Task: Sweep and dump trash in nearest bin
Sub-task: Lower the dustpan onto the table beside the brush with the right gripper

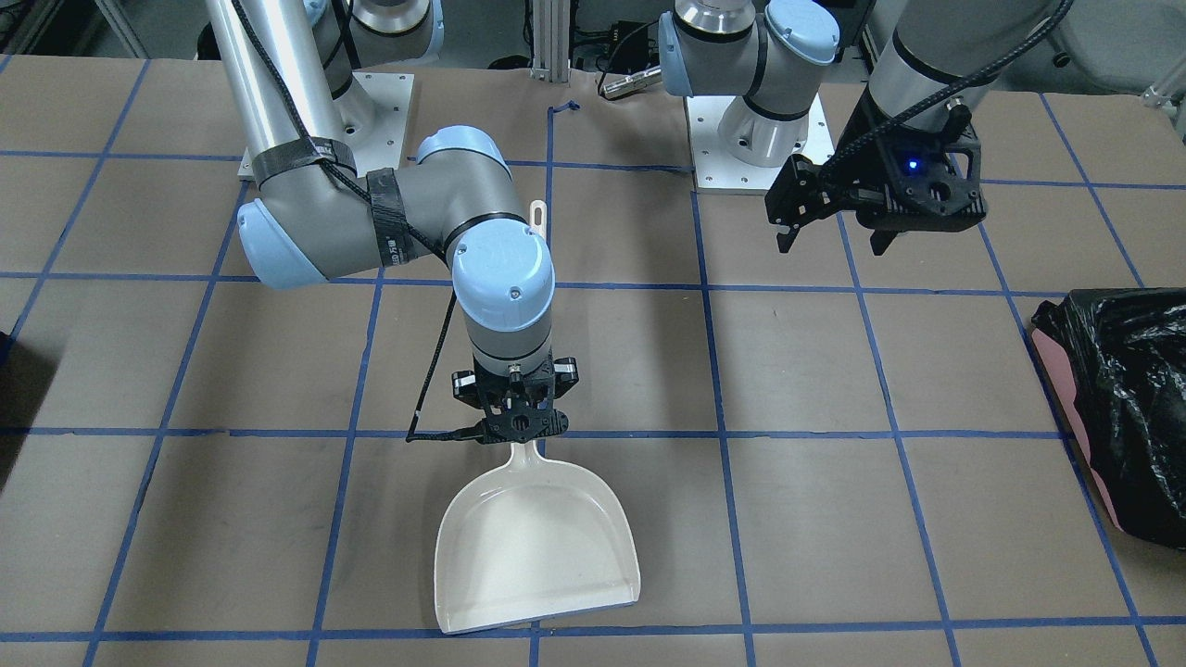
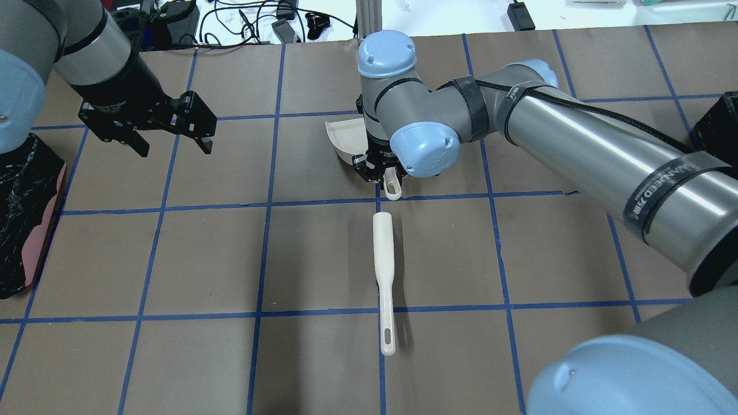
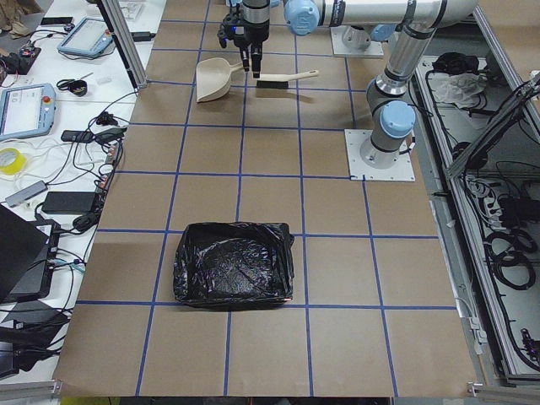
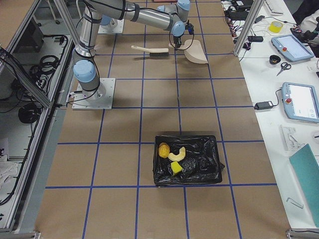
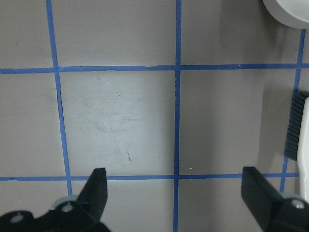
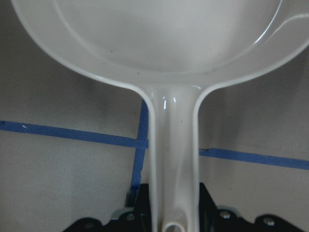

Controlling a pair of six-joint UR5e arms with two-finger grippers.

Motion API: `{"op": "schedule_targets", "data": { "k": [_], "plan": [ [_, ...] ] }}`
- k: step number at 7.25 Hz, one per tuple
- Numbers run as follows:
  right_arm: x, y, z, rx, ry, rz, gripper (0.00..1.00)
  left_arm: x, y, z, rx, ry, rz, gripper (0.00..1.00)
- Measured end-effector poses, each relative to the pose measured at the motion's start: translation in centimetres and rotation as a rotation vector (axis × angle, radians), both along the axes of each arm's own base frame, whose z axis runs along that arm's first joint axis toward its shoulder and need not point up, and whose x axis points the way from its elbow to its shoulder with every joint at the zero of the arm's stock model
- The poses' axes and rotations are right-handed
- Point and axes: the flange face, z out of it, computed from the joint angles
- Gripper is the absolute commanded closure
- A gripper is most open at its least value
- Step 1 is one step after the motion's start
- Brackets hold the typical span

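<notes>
Holding the dustpan, with the trash in the bin

The right gripper [image 1: 523,437] is closed tight on the thin handle of the white dustpan [image 1: 537,547]. In the right wrist view the handle runs straight down between the two black fingers. The wide mouth of the pan points away from the robot. The pan sits low over the brown table [image 1: 834,519], which has blue tape lines on it. I cannot tell if the pan touches the table.

The left gripper [image 1: 833,243] hangs in the air above the table, well apart from the pan. Its two fingers are spread wide and hold nothing.

The white brush [image 2: 385,271] lies flat on the table by itself. It is just behind the end of the pan's handle, on the robot's side, with a small gap between them. No gripper touches it.

The trash [image 4: 172,158] is inside the bin [image 4: 202,147], a dark box at the table's end on the robot's right. The shiny brown roll [image 4: 164,149], the pale curved pastry [image 4: 178,154] and the little yellow sponge [image 4: 176,168] lie close together on its black inside.

The pink bin [image 1: 1064,394] with a crinkly black bag stands at the other end of the table.
</notes>
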Motion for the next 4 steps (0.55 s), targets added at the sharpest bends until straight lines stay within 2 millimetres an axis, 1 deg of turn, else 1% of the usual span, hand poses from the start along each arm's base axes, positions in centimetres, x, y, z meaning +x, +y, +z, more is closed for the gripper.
{"op": "schedule_targets", "data": {
  "k": [1,2,4],
  "plan": [
    [0.01,0.02,0.0,0.001,-0.001,-0.002,0.75,0.01,-0.01,0.01,0.0,0.0,0.0,0.0],
    [0.02,0.05,0.0,0.003,-0.003,-0.005,0.59,0.01,-0.01,0.01,-0.001,0.001,0.0,0.0],
    [0.02,0.13,0.21,0.003,-0.005,-0.017,0.42,0.02,-0.05,-0.03,0.0,0.001,-0.001,0.0]
  ]
}}
